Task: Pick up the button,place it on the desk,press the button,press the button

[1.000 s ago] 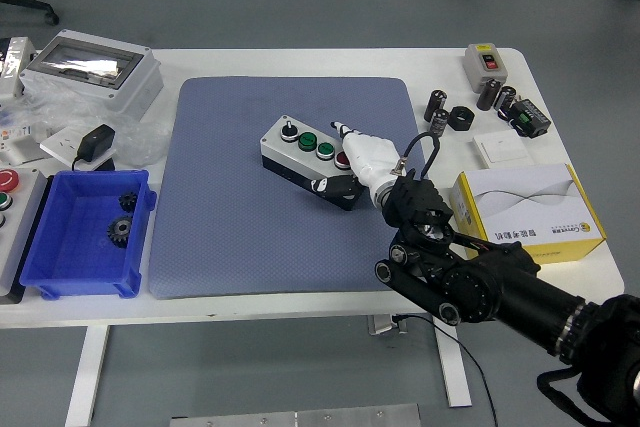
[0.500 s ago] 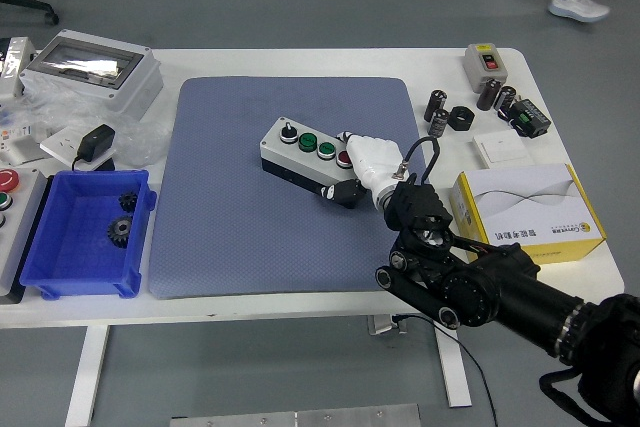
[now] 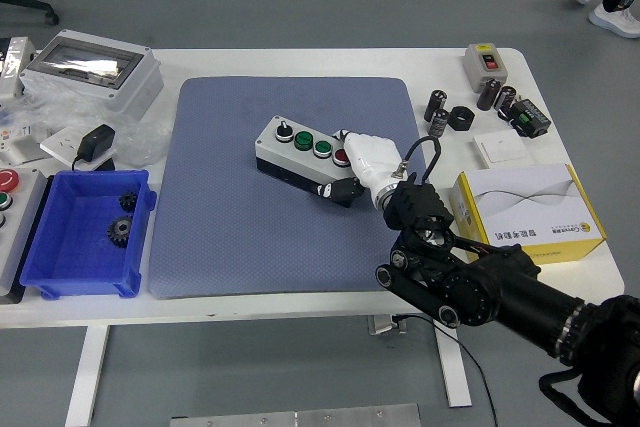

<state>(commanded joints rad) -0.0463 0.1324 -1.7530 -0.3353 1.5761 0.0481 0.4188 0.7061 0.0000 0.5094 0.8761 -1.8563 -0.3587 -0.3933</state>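
**A:** The button box (image 3: 300,154) sits mid-mat on the blue-grey surface (image 3: 300,292). It looks rigid and light enough to skid. The right hand (image 3: 362,162) clasps its right end, by the red button.

**B:** Containers? The blue bin (image 3: 88,237) holds 2 black gears (image 3: 122,215).

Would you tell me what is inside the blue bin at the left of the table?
Two dark gears lie inside the blue bin, toward its right side. The rest of the floor looks bare; the near wall hides a strip.
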